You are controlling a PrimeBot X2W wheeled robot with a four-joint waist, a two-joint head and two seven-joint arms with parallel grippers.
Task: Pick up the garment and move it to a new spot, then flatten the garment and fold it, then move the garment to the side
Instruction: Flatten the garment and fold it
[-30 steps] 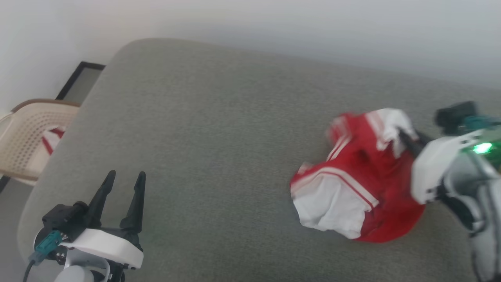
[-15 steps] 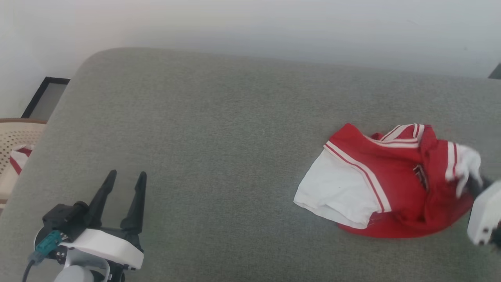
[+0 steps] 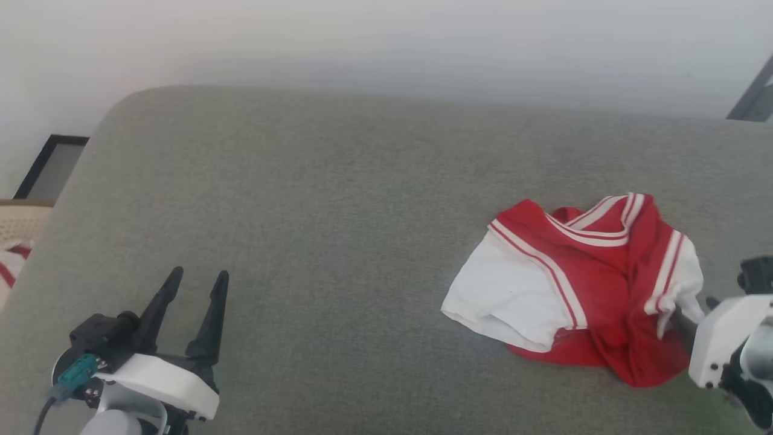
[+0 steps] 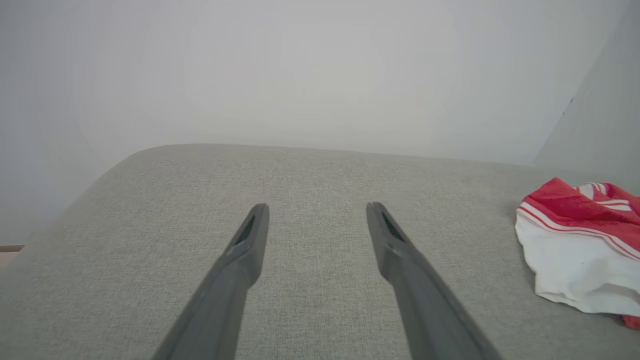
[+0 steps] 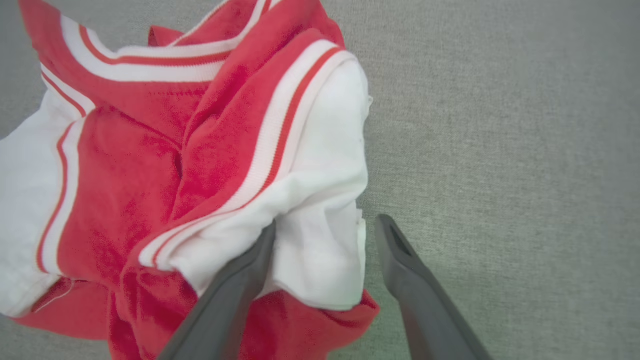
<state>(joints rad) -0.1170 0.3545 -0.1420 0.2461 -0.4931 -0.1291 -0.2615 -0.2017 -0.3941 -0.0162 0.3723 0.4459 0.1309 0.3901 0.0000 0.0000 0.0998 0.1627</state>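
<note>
Grey woven fabric covers the surface (image 3: 338, 211). At 8 o'clock in the head view the left gripper (image 3: 199, 273) hangs low over it, fingers apart and holding nothing. Well apart from it, toward 4 o'clock in that view, the garment (image 3: 580, 284) lies crumpled on the surface, with one white sleeve spread at its 9 o'clock side and the red body bunched in folds. The right gripper (image 5: 327, 224) sits at the heap's 4 o'clock edge, fingers apart and not clamped. In the right wrist view the other white sleeve (image 5: 320, 165) lies between the fingers, and the rest of the garment spreads from 9 to 12 o'clock. The move to a new spot looks done, so flattening seems the step in hand. It probably goes best if this gripper closes on a single layer at the sleeve hem and draws it toward 3 o'clock, low and slow, while the left gripper comes across to hold the far sleeve.
</note>
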